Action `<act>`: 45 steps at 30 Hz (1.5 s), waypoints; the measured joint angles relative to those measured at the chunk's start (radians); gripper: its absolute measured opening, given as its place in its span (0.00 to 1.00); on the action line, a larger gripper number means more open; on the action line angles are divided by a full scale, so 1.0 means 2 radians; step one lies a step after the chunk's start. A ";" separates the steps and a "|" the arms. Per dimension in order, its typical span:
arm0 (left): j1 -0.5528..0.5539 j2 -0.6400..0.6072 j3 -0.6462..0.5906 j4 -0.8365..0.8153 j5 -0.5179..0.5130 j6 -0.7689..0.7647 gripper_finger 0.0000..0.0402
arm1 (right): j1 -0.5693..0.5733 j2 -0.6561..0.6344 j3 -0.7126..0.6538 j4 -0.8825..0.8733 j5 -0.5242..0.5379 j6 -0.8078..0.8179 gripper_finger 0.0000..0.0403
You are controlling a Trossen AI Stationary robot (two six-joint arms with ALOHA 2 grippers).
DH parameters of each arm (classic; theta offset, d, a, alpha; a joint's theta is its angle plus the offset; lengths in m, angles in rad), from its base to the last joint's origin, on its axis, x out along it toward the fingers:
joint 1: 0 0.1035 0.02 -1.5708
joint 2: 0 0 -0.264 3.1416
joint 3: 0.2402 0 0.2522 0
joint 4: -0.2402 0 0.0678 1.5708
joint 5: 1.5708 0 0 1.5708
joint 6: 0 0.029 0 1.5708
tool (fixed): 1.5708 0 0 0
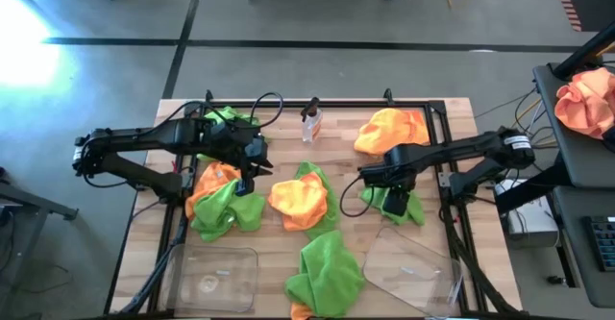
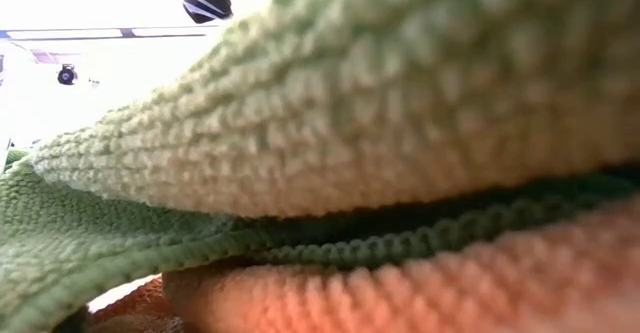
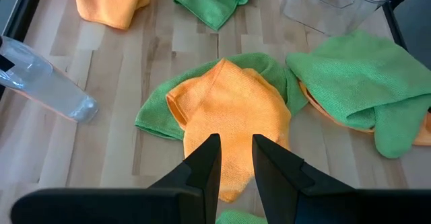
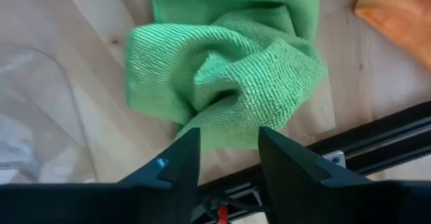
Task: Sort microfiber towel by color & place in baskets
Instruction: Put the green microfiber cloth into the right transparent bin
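Several lime green and orange microfiber towels lie on the wooden table. My right gripper (image 1: pixel 394 203) (image 4: pixel 229 135) points down, open, over a crumpled green towel (image 4: pixel 222 76) (image 1: pixel 415 210) near the right rail; its fingers stand above the towel's near edge. My left gripper (image 1: pixel 252 166) (image 3: pixel 234 143) hovers open, slanting down toward an orange towel (image 3: pixel 232 109) (image 1: pixel 296 200) that lies on a green one (image 3: pixel 151 113) at the table's middle. Two clear baskets (image 1: pixel 219 251) (image 1: pixel 384 233) stand near the front edge.
A spray bottle (image 1: pixel 310 123) stands at the far middle. Other towels: green at far left (image 1: pixel 226 118), orange and green at left (image 1: pixel 221 205), orange at far right (image 1: pixel 392 128), green at near middle (image 1: pixel 325 272). A towel (image 2: pixel 400 103) fills the low view.
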 joint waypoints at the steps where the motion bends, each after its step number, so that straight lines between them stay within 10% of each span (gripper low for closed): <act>1: 0.000 0.000 0.000 0.000 0.000 0.000 0.17 | 0.000 0.001 -0.004 0.000 0.004 0.000 0.41; 45: 0.000 0.000 0.000 0.018 0.001 -0.027 0.17 | 0.000 0.002 -0.149 0.185 0.039 0.001 0.44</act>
